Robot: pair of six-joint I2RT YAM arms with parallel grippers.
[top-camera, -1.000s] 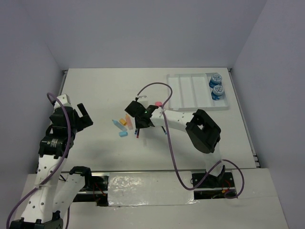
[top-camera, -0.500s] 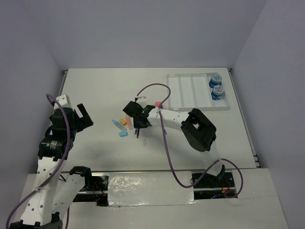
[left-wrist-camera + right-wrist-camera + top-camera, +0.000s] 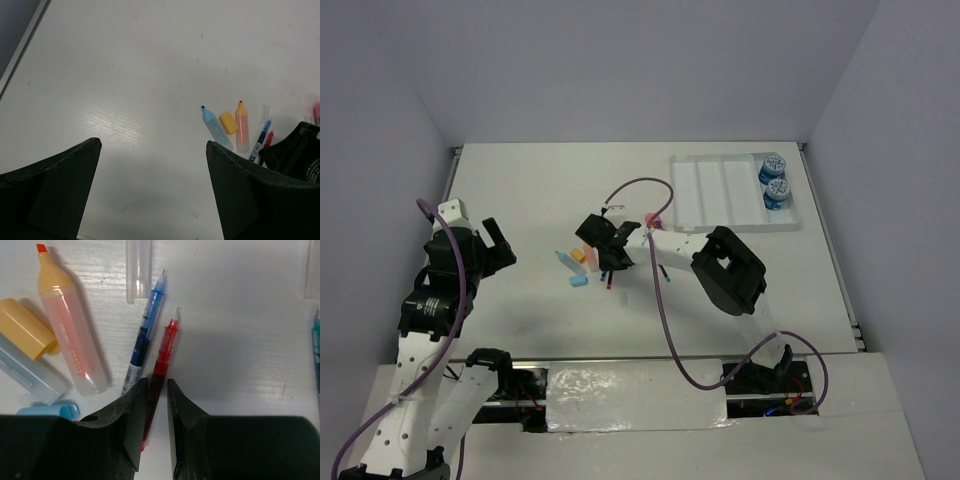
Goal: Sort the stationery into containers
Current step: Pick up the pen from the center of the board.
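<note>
top external shows the white table (image 3: 540,190) with the tray (image 3: 705,190) at its far right, two blue rolls (image 3: 772,164) already in its rightmost compartment and the other three bare. the left claw (image 3: 155,190) hangs well apart from the pile, its jaws wide with nothing between them. the right claw (image 3: 156,410) is down over the loose stationery mid-table, well apart from the tray. there lie an orange marker (image 3: 70,335), a light-blue marker (image 3: 25,372) beside it, a yellow cap (image 3: 22,325) against them, then a blue pen (image 3: 147,330) and a red pen (image 3: 165,347) side by side, with a clear cap (image 3: 138,270) just beyond. the right claw's jaws stand narrow, one on each side of the red pen's rear barrel; whether they pinch it yet i cannot tell, and the pen lies flat on the table. the pen is likely light, stiff and slick, round enough to roll or swivel, so a hold near mid-barrel, square across it, seems safest. the blue pen lies close enough to be dragged along.
</note>
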